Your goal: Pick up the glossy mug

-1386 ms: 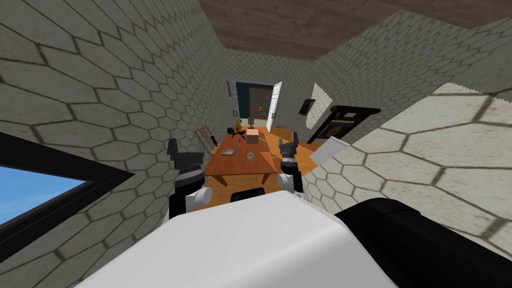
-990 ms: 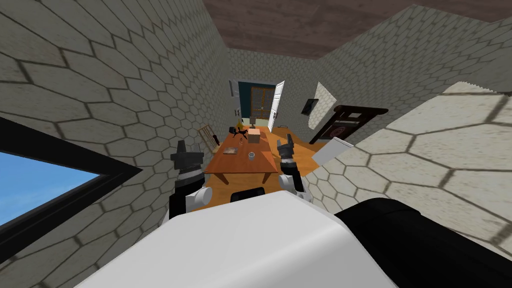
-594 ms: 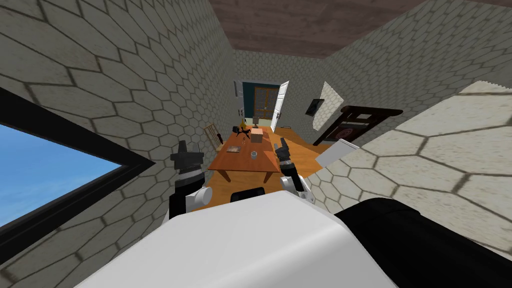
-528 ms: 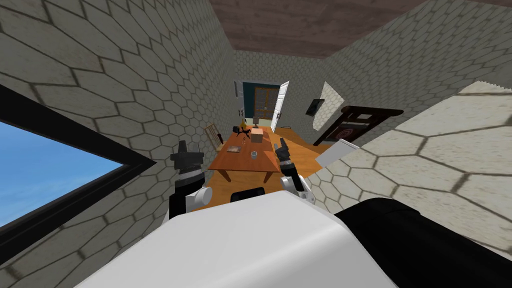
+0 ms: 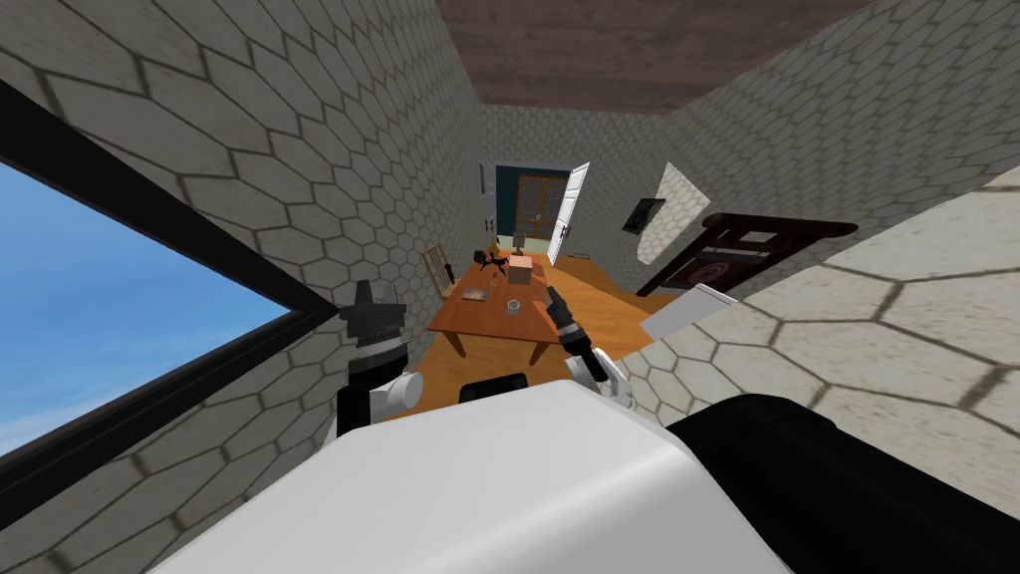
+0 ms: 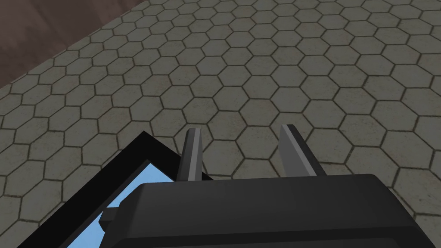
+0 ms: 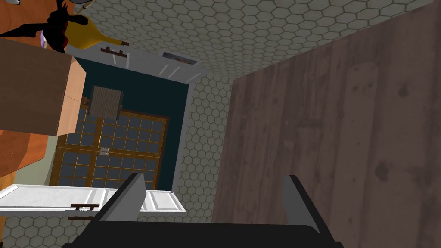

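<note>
Head view: the small grey glossy mug (image 5: 513, 306) sits toward the near end of the orange-brown wooden table (image 5: 478, 321), an easy reach. The right gripper (image 5: 551, 294) hangs near it, seemingly lining up. The left gripper (image 5: 376, 295) is parked aside by the hexagon-tiled wall (image 5: 299, 149).

Left wrist view: fingers (image 6: 191, 155) parted, empty.

Right wrist view: fingers (image 7: 129, 198) spread wide, gripping nothing, with a tan cardboard box (image 7: 30, 94) ahead.

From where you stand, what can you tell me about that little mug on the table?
The mug is small and pale grey, standing upright, mouth up, near the close end of the orange-brown table. It stands apart from the brown box farther along. Nothing touches it; the right gripper hangs open to its right. Its handle is too small to make out.
</note>
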Motion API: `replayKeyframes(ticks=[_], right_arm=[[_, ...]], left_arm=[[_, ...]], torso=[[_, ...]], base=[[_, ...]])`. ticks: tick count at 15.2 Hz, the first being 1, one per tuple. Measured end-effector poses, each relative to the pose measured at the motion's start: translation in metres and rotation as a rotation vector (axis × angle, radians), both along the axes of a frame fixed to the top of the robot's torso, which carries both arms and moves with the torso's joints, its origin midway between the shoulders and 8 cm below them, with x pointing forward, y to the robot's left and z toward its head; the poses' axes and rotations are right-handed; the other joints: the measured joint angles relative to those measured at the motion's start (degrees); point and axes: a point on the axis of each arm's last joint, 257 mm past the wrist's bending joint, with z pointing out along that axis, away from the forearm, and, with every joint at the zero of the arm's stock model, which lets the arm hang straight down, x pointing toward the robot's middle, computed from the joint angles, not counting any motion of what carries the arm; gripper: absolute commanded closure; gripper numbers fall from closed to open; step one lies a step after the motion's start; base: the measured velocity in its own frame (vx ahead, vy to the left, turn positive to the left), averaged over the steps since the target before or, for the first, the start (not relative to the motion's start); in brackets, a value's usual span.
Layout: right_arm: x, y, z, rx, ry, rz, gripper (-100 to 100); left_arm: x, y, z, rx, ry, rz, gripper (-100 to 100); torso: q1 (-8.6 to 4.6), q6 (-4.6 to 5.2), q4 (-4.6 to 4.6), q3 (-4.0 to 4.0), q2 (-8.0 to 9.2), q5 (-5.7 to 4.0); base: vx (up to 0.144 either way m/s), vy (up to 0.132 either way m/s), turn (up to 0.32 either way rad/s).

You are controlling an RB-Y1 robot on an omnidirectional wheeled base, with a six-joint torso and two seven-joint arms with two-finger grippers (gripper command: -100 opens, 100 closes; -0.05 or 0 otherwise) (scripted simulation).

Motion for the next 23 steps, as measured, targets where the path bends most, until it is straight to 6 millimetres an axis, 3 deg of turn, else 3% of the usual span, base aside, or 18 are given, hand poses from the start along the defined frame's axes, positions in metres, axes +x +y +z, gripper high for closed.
replayKeyframes(ticks=[12,18,23], right_arm=[[-0.01,-0.024,-0.115,-0.39,0.219,0.075,-100],[-0.022,-0.055,-0.165,-0.581,0.319,0.112,-100],[-0.038,-0.093,-0.209,-0.758,0.414,0.148,-100]], left_arm=[[0.0,0.0,0.0,0.0,0.0,0.0,0],[0.0,0.0,0.0,0.0,0.0,0.0,0],[0.0,0.0,0.0,0.0,0.0,0.0,0]], torso=[[0.09,-0.02,-0.02,-0.05,-0.07,0.02],[0.02,-0.03,-0.02,-0.06,-0.11,0.01],[0.04,-0.02,-0.04,-0.1,-0.17,0.01]], base=[[-0.023,0.045,0.182],[-0.006,0.042,0.217],[0.011,0.048,0.227]])
